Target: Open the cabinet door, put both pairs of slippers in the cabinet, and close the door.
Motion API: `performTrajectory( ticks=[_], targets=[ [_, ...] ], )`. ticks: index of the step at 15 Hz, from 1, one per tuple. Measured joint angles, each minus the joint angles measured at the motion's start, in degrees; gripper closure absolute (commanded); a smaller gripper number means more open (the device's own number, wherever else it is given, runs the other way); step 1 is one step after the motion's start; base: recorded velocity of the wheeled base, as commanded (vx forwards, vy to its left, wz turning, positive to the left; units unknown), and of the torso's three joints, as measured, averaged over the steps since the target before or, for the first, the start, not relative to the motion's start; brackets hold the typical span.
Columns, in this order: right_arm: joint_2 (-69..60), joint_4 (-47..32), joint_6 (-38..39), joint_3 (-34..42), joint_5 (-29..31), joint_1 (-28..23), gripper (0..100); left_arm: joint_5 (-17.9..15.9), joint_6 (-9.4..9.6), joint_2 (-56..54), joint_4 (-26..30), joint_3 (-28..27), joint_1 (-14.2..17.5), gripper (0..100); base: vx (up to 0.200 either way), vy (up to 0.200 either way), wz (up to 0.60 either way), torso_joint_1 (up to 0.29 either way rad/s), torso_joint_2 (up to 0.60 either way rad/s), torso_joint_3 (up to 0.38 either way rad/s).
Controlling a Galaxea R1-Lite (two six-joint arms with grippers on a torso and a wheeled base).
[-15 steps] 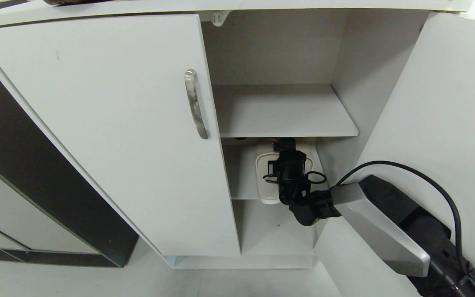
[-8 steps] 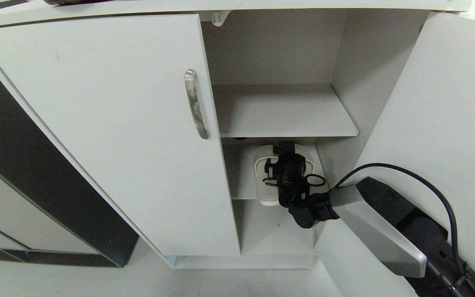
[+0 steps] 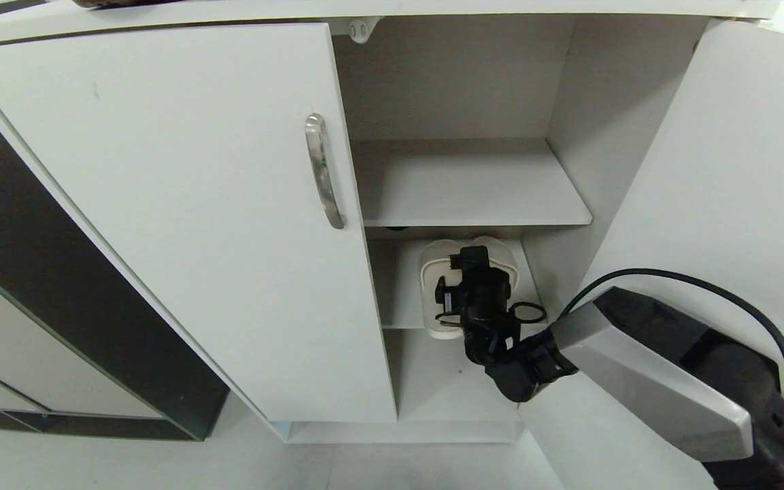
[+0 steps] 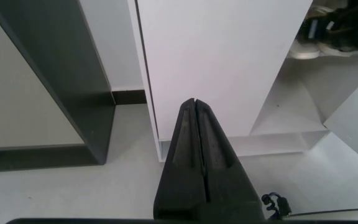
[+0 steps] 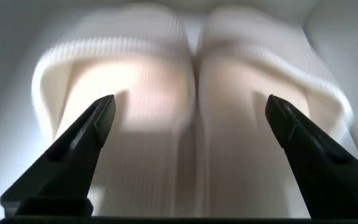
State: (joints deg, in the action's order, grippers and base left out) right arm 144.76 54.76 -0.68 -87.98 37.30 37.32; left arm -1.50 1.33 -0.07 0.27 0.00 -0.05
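Head view, centre frame: a white cabinet (image 3: 569, 82) with its left door (image 3: 160, 204) closed, its metal handle (image 3: 324, 173) upright near the door's inner edge, and its right door (image 3: 739, 170) swung open at the right of the frame. Three levels show inside. The upper shelf (image 3: 467, 180) is bare. The middle shelf (image 3: 399, 292), just below centre, carries one pair of cream slippers (image 3: 433, 286) lying side by side, touching along their inner edges. Below it lies the bottom compartment (image 3: 446, 381).

The right tool (image 3: 472, 257) lies over the slippers at the middle shelf. In the right wrist view its two fingers (image 5: 92, 130) stand wide apart, one on each side of the pair, and they grip nothing. Contact with the slippers cannot be told.

The left tool (image 4: 194, 104) has its fingers pressed together with nothing between them. It hangs above the floor (image 4: 73, 193), in front of the closed left door.
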Motion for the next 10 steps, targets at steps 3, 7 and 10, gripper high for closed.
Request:
performTrajectory(
  ticks=[3,7,10],
  targets=[
    [-6.1,7.6,-0.1,15.3,0.0,2.4,0,0.0,0.06,0.0,0.0,0.0,0.0,100,0.000,0.000,0.00,0.000,0.00,0.000],
    [-13.3,22.3,-0.4,34.5,0.1,6.2,0,0.0,0.06,0.0,0.0,0.0,0.0,100,0.000,0.000,0.00,0.000,0.00,0.000],
    [-16.9,27.2,0.5,43.1,0.4,9.1,0,0.0,0.15,0.0,0.0,0.0,0.0,100,0.000,0.000,0.00,0.000,0.00,0.000]
  ],
)
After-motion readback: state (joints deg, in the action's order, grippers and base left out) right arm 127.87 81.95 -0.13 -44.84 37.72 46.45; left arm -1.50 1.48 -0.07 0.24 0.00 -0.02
